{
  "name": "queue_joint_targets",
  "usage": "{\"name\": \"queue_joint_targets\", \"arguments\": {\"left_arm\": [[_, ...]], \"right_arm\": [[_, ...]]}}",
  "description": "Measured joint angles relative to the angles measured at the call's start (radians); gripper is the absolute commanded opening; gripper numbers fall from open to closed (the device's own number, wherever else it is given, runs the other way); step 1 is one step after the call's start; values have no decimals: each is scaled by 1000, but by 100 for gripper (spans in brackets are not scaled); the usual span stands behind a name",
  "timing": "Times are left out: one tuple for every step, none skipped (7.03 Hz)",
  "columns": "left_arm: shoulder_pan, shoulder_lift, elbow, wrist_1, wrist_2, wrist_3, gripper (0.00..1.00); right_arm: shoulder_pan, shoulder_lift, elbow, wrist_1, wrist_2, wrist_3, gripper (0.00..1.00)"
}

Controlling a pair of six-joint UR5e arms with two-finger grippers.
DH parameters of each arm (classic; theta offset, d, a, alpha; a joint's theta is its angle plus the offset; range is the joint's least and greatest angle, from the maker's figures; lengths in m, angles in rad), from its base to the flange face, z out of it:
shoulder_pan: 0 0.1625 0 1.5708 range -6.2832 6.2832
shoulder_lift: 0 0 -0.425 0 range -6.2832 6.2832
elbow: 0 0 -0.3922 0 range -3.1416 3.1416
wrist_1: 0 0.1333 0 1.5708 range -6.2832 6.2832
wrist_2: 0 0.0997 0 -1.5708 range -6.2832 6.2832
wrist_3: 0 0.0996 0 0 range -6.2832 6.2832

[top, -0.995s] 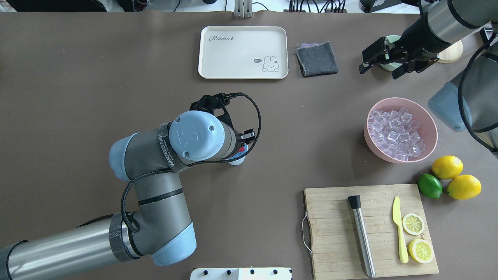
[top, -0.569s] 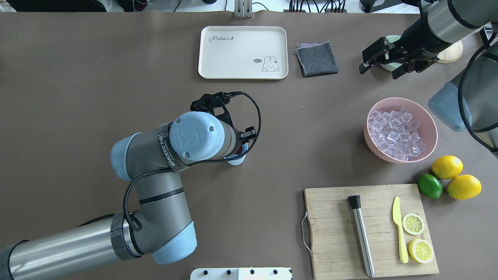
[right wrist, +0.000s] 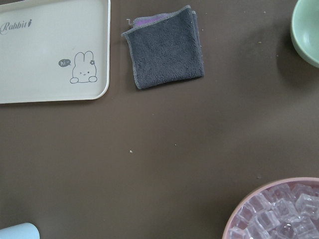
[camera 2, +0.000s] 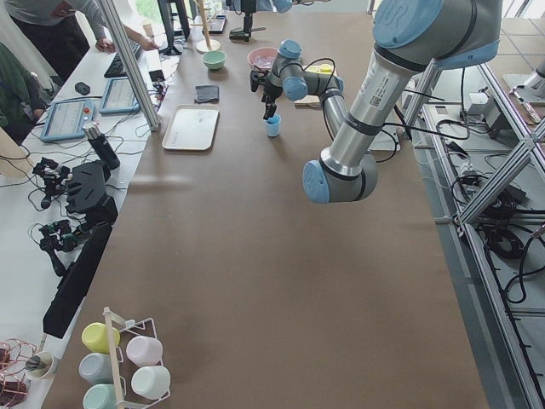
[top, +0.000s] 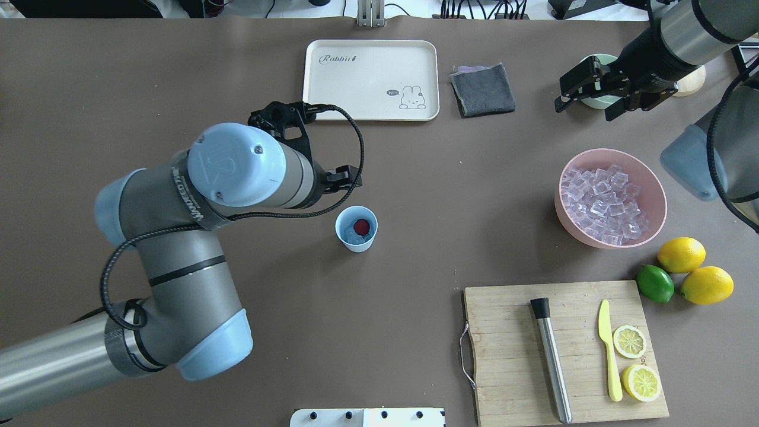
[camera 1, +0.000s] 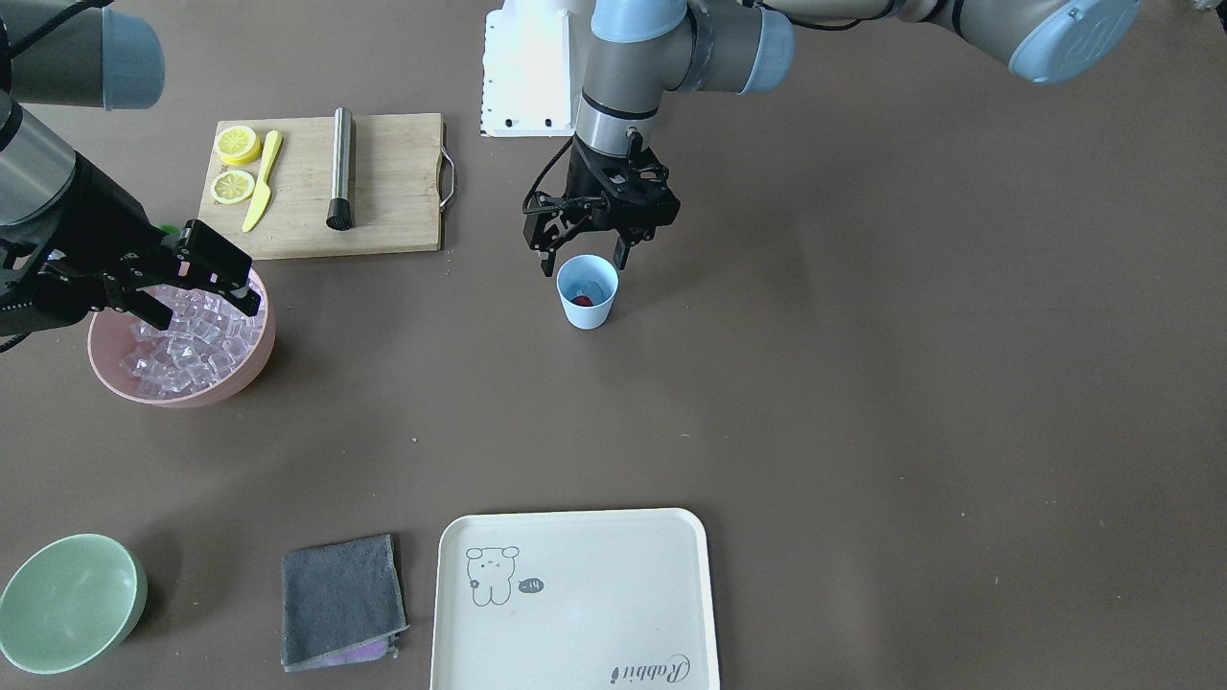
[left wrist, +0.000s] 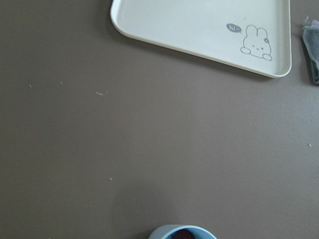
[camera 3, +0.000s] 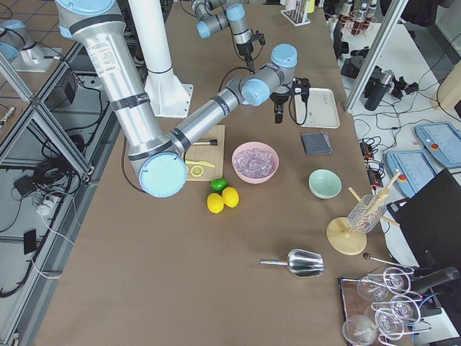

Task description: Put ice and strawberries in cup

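The light blue cup (top: 356, 237) stands upright mid-table, with the red strawberry (top: 361, 226) inside; both also show in the front view, cup (camera 1: 587, 311) and strawberry (camera 1: 582, 300). My left gripper (camera 1: 585, 261) is open and empty, well above the cup's rim, off to its left. The left wrist view shows the cup's rim (left wrist: 182, 230) at the bottom edge. The ice (top: 602, 204) fills the pink bowl (top: 655, 178) at the right. My right gripper (top: 585, 108) is open and empty, high up beyond the pink bowl.
A cream tray (top: 370, 80) and a grey cloth (top: 483, 89) lie at the far side. A pale green bowl (camera 1: 67, 599) is near the right gripper. A cutting board (top: 504, 350) holds a muddler, a knife and lemon slices. A lime (top: 655, 283) lies beside two lemons.
My left arm has swung left and away from above the cup, uncovering the cup with the strawberry in it. My right gripper has shifted slightly to the right.
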Motion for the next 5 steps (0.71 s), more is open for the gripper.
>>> {"name": "queue_joint_targets", "arguments": {"left_arm": [[-63,51,-30,8,-20,108,98],[-137,104,-43,-1,-29,245,98],[-208,152,-47,-12,-31,372,98],[-264,193,-45,-20,-31,435,98],[-316,246,-43,-25,-36,461,98]], "right_arm": [[24,-37,0,0,12,-51,100],[55,-82,-5,-2,22,-126,100],[88,-121,-15,-4,27,-203,100],[117,-158,-25,-6,28,-270,100],[143,-201,-32,-7,24,-335,100]]}}
